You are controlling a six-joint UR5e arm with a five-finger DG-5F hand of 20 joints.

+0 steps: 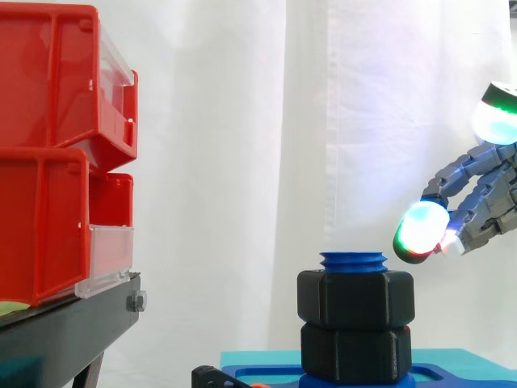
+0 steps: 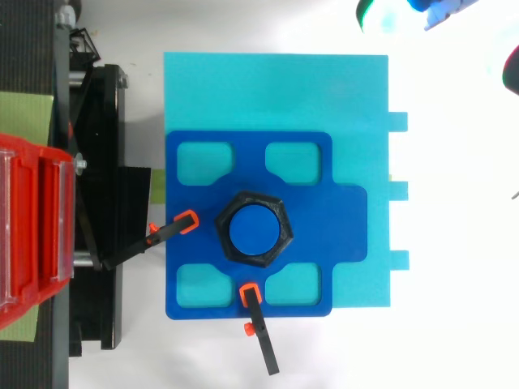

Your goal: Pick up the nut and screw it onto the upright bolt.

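A blue upright bolt point(image 1: 353, 260) stands on the blue fixture plate point(image 2: 195, 194). Two black hex nuts are stacked on it: the upper nut point(image 1: 355, 297) sits just below the bolt's top, and the lower nut point(image 1: 355, 352) rests on the plate. From above, the upper nut point(image 2: 253, 199) rings the bolt's round top point(image 2: 252, 230). My hand point(image 1: 485, 202) hangs to the right of the bolt and a little above it, clear of the nuts. It is open, with relaxed fingers pointing left and nothing between them. Its glowing fingertips point(image 2: 381, 16) show at the top edge in the top view.
The fixture plate lies on a cyan base point(image 2: 276, 89), held by two black clamps with orange tips point(image 2: 166, 231) point(image 2: 259, 328). Stacked red bins point(image 1: 56, 153) stand on a black stand point(image 1: 65, 327) at the left. A white curtain hangs behind.
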